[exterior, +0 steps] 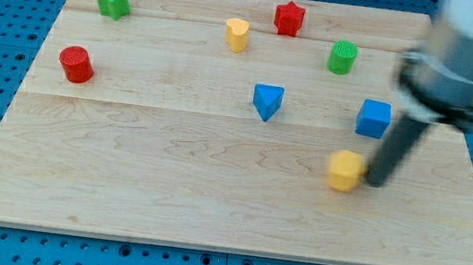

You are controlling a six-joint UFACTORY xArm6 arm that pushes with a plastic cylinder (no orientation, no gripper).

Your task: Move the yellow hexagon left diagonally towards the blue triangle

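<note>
The yellow hexagon [345, 170] lies on the wooden board at the lower right of the view. The blue triangle [267, 100] sits up and to its left, near the board's middle. My tip [376, 182] is at the hexagon's right side, very close to it or touching it. The dark rod rises from there up and to the right into the arm's grey and white body at the view's top right corner.
A blue cube [373, 118] sits just above the hexagon, left of the rod. A green cylinder [342, 57], a red star [289, 18], a yellow heart [237, 34], a green star [113, 1] and a red cylinder [76, 65] lie farther off. The board's edge [231, 248] runs along the bottom.
</note>
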